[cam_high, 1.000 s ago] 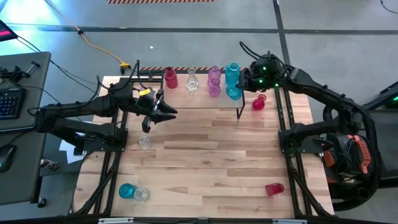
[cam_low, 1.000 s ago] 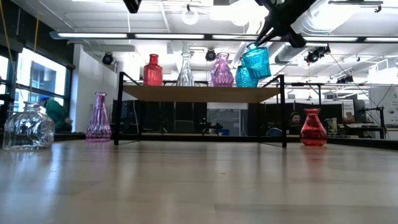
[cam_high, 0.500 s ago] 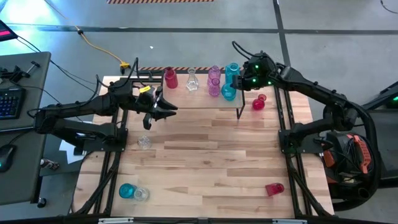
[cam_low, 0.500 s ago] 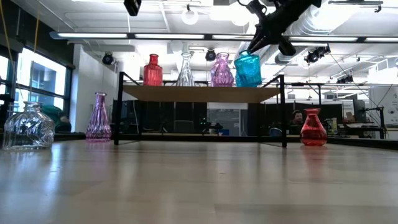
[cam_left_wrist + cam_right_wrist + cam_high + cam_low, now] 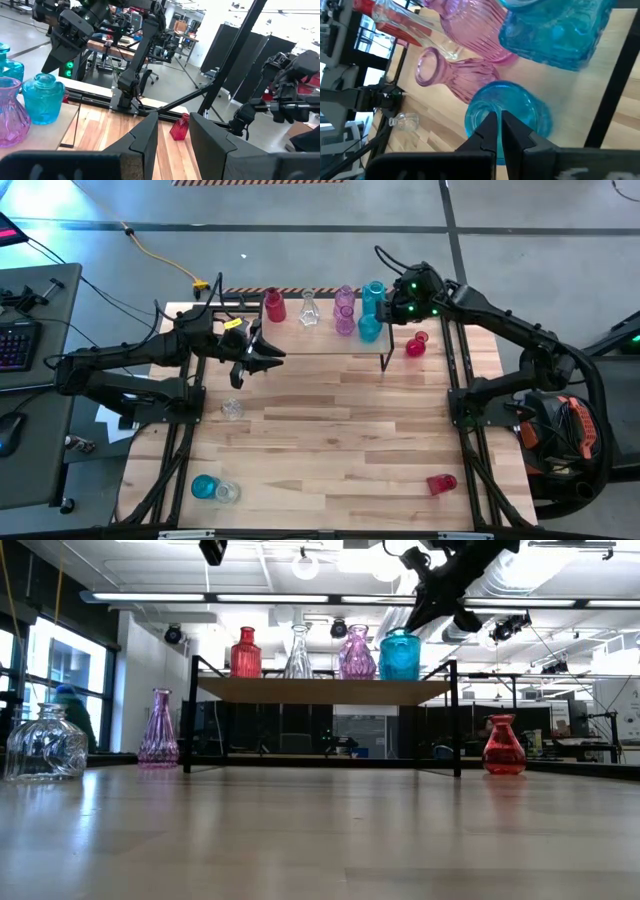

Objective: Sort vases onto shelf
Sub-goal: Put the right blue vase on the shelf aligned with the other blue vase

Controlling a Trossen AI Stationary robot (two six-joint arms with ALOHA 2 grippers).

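Fingers of the right gripper (image 5: 496, 131) stand nearly together, pinched on the rim of a round teal vase (image 5: 507, 117), one finger seemingly inside the mouth and one outside, which is a sensible hold for a small open-necked vessel because it leaves the belly free to meet the shelf. From above, that gripper (image 5: 392, 311) hangs over the right end of the shelf (image 5: 300, 340), and the low view shows the teal vase (image 5: 400, 655) upright with its base at, or all but at, the shelf top (image 5: 320, 690); whether it actually bears weight I cannot tell. It sits at the end of a row ordered by colour: a red vase (image 5: 245, 653), a clear vase (image 5: 298, 653), a pink-purple vase (image 5: 357, 654), then teal, with a taller teal vase (image 5: 374, 296) just behind it, so the placing looks chosen to keep like with like. I judge this the set-down step, with release next, and the close neighbours mean the withdrawal calls for a straight lift so nothing is knocked. The left gripper (image 5: 262, 358) waits over the table near the shelf's left end, its fingers (image 5: 145, 137) parted and holding nothing. Much remains: a red vase (image 5: 416, 345) stands on the table just right of the shelf, another red one (image 5: 441, 483) lies near the front right, a clear vase (image 5: 232, 408) sits left of centre, and a teal and a clear one (image 5: 213, 488) rest together at the front left.
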